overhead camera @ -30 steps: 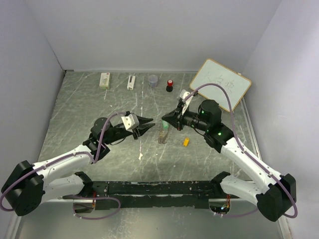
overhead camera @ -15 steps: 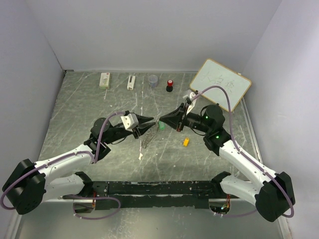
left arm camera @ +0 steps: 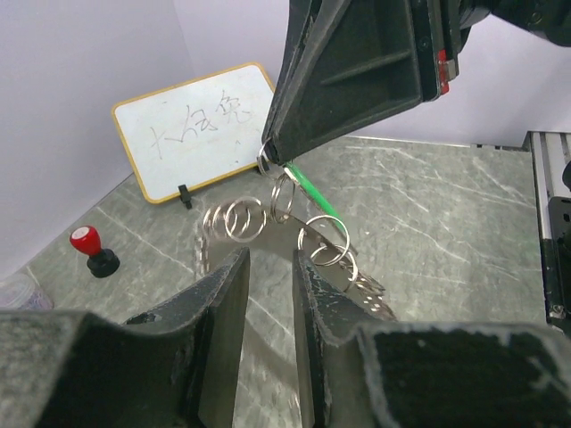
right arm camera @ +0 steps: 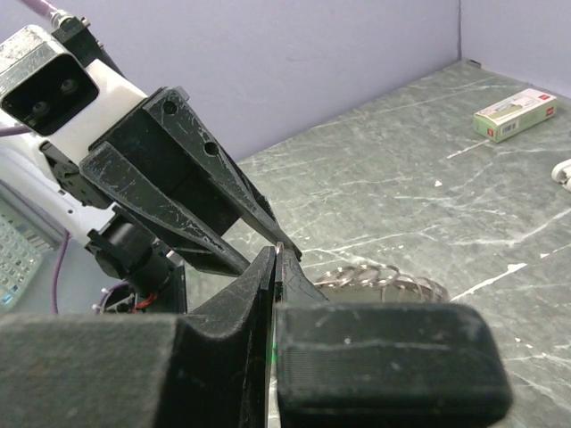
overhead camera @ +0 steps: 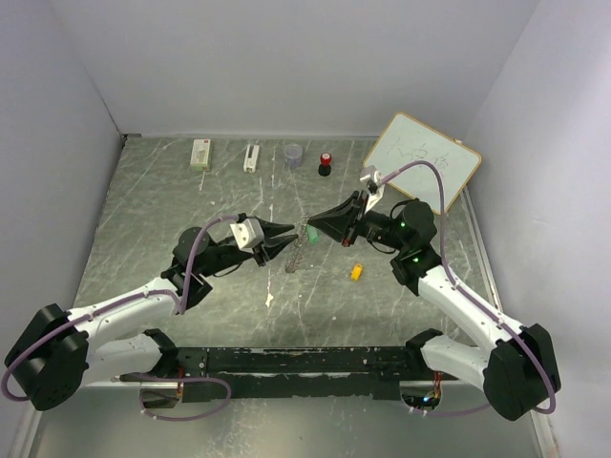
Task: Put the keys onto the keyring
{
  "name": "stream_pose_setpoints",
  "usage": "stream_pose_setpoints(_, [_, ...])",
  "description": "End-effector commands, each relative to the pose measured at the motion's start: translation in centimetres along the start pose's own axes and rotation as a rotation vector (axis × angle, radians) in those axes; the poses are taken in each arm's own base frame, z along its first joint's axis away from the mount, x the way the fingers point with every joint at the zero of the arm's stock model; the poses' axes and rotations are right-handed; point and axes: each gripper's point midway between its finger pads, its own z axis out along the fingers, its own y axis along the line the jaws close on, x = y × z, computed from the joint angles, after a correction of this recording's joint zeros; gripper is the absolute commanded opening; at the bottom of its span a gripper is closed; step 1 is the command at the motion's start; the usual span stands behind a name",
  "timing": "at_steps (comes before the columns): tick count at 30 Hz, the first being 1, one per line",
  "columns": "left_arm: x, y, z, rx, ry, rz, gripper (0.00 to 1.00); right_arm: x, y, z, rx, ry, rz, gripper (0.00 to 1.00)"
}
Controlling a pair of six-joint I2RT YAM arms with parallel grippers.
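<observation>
The keyring [overhead camera: 296,252], a chain of small silvery rings, hangs in the air between my two grippers. My right gripper [overhead camera: 310,229] is shut on its top end, and a thin wire loop shows between the pressed fingertips [right arm camera: 277,250]. The green key [overhead camera: 311,232] sits at that same pinch and slants down from it [left arm camera: 312,190]. In the left wrist view the keyring [left arm camera: 284,194] dangles just beyond my left gripper [left arm camera: 270,254], whose jaws stand partly apart with only table showing between them. The yellow-orange key [overhead camera: 356,272] lies on the table below the right arm.
A whiteboard [overhead camera: 423,162] leans at the back right. A red-topped black knob [overhead camera: 326,164], a small grey cup [overhead camera: 293,153] and two white boxes [overhead camera: 200,154] [overhead camera: 251,157] line the back edge. A white scrap [overhead camera: 270,301] lies near the front.
My right gripper has kept the keyring and green key beside the left gripper's tips. The ring swung from hanging straight down to slanting between the grippers. The left arm barely moved.
</observation>
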Motion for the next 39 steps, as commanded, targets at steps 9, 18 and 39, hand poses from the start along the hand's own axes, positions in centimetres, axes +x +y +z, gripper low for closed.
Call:
stream_pose_setpoints(9, [-1.5,-0.8,0.5,0.047,-0.075,0.002,0.37,-0.7,0.7,0.0,-0.063,-0.034,-0.015,0.00])
stream_pose_setpoints(18, [-1.8,-1.1,0.9,0.070,-0.094,-0.013,0.36,-0.5,0.6,0.0,-0.072,-0.032,-0.006,0.00])
stream_pose_setpoints(39, [-2.1,-1.9,1.4,0.108,-0.130,-0.033,0.35,-0.8,1.1,0.2,-0.105,-0.048,0.009,0.00])
